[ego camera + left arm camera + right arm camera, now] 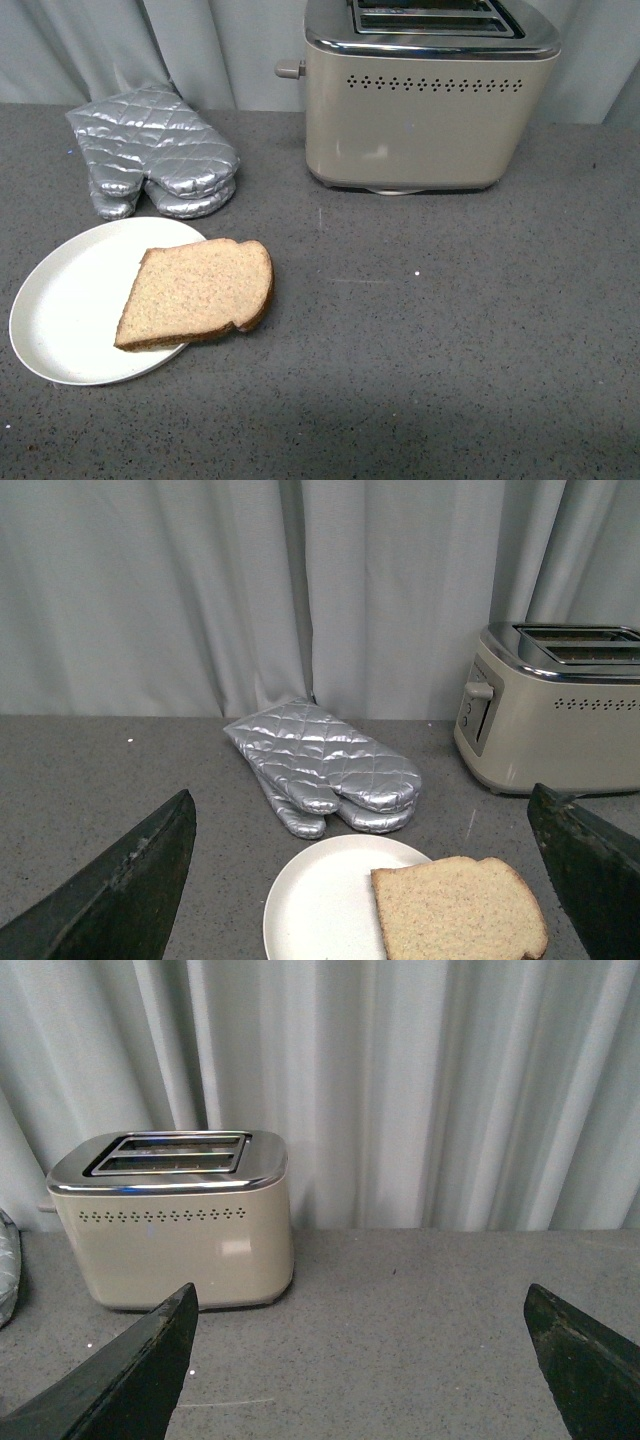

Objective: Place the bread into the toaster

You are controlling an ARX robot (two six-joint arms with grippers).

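So, the bread (200,292) is laid half on the plate (60,310), half on the counter (450,330), well apart from the toaster (425,110). The left gripper (360,795) and right gripper (360,1290) are spread wide, nothing held.

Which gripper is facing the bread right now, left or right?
The left gripper: its open fingers frame the bread, which rests partly on the white plate. The right gripper, also open, faces only the toaster.
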